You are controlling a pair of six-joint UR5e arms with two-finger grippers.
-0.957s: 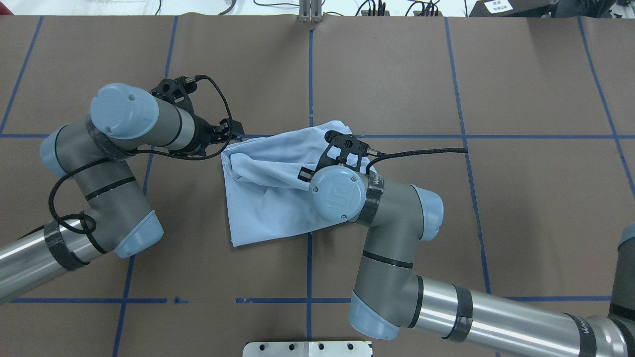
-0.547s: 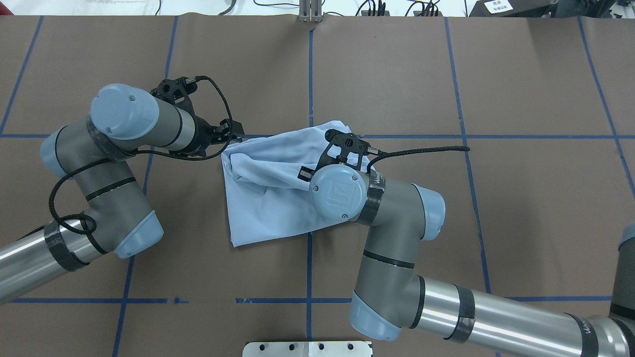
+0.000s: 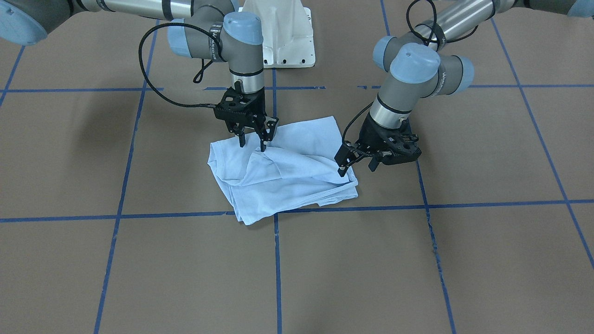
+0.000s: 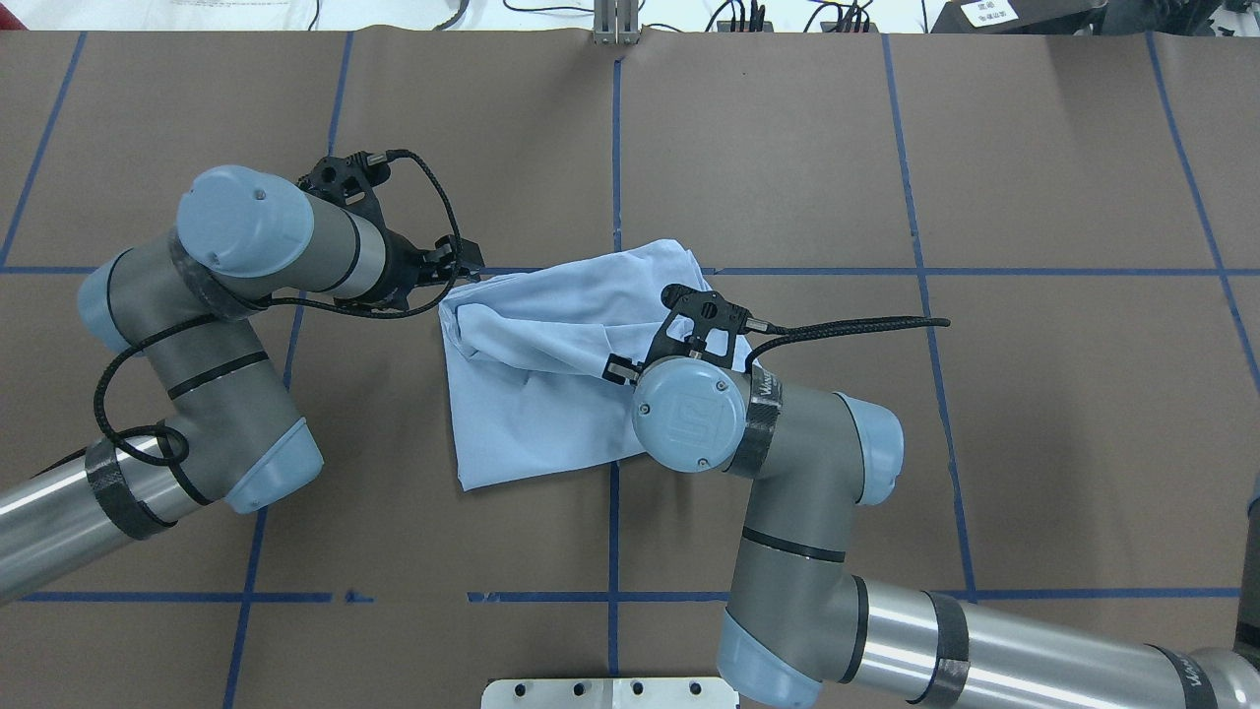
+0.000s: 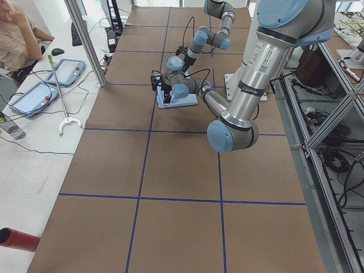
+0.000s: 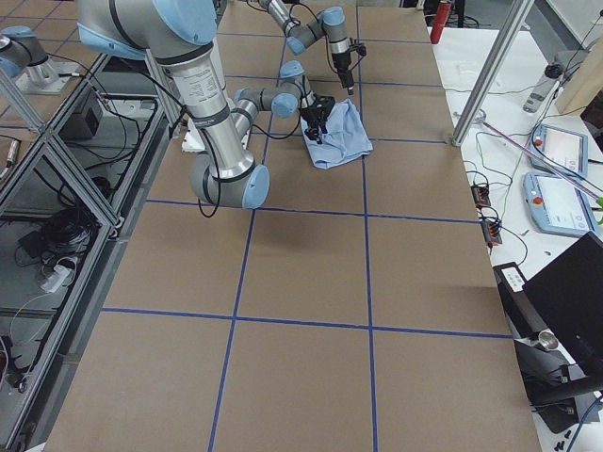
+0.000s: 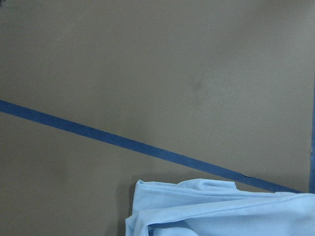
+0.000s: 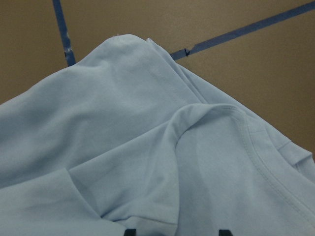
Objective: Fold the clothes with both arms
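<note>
The light blue T-shirt [image 3: 287,176] [image 4: 541,384] lies crumpled and partly folded in the middle of the brown table. My right gripper [image 3: 252,144] hangs open just above the shirt's side nearest the robot, fingers pointing down. In the right wrist view its two fingertips [image 8: 129,231] stand apart over the cloth [image 8: 123,147], near the collar rim [image 8: 266,162]. My left gripper [image 3: 356,168] [image 4: 463,268] is open at the shirt's corner, one finger at the cloth edge and the other over bare table. The left wrist view shows only that corner [image 7: 216,211].
Blue tape lines [image 3: 120,215] grid the brown table cover. The white pedestal base [image 3: 283,37] stands at the robot's edge. A person [image 5: 17,40] sits at a side table with tablets [image 5: 31,96]. Bare table surrounds the shirt.
My right arm's wrist has drawn back toward the robot and slightly right, away from the shirt's far corner. The left arm and the shirt have stayed put.
</note>
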